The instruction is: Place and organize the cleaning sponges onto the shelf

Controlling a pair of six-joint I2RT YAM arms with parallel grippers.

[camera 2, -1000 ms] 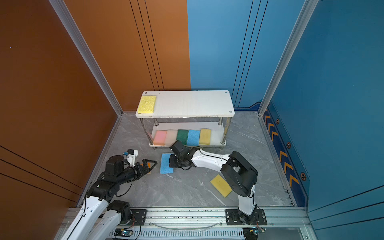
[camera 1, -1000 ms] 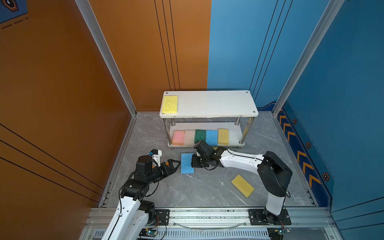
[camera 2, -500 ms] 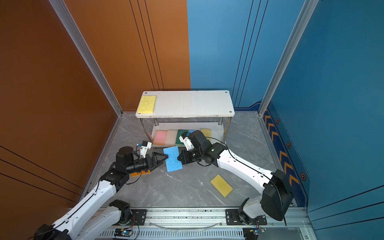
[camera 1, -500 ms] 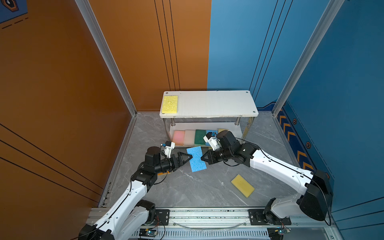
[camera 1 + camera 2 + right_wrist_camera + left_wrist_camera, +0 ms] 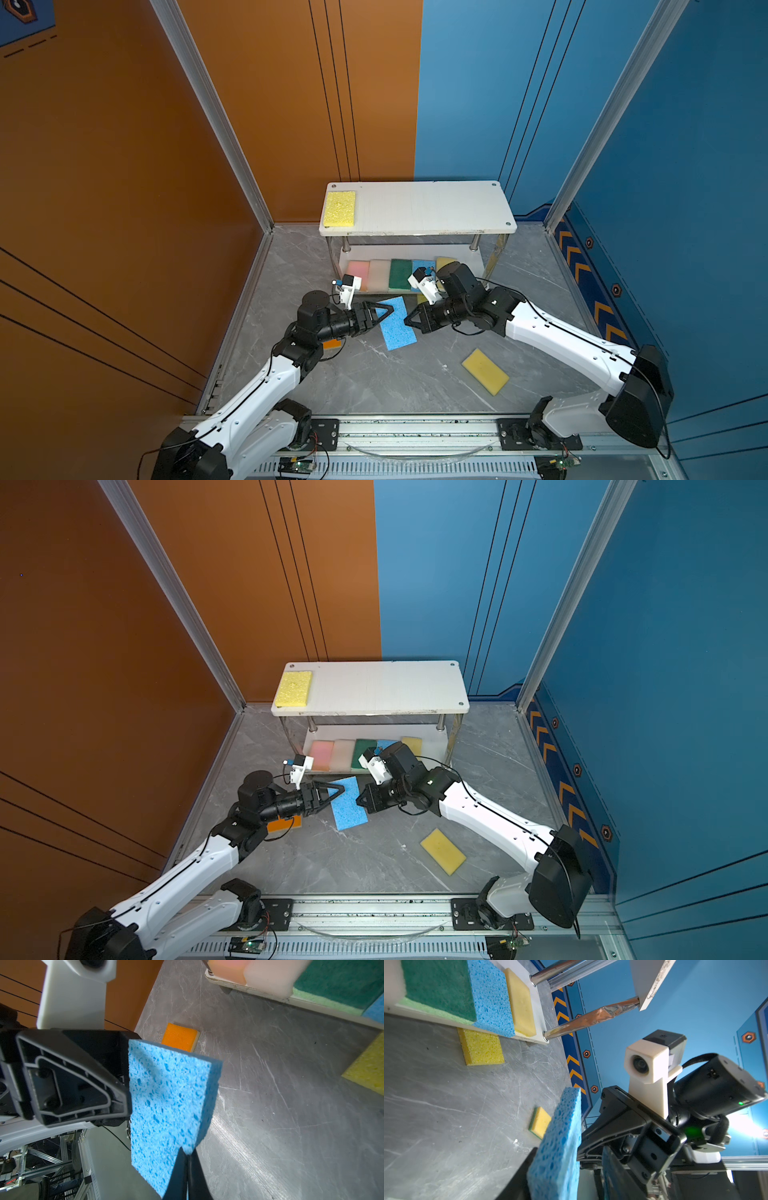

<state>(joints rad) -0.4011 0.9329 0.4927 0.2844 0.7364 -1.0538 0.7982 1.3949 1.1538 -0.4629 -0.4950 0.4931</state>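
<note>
1. We count six sponges shelved: a yellow sponge at the left end of the shelf's top board, and a row of five along the lower board's front edge.
2. A seventh, the blue sponge, hangs in the air above the worktop, just before the shelf and between the two arms.
3. The right gripper is clenched on one corner of it.
4. The left gripper straddles the opposite end; we cannot tell whether its fingers press the foam.
5. We judge this a handover from right to left.
6. Three lie on the worktop: an orange sponge near the left edge, a second yellow sponge toward the front right corner, and a third yellow sponge just beside the lower board's front edge.
7. We put the task a little past halfway; the top board has the free room.
</note>
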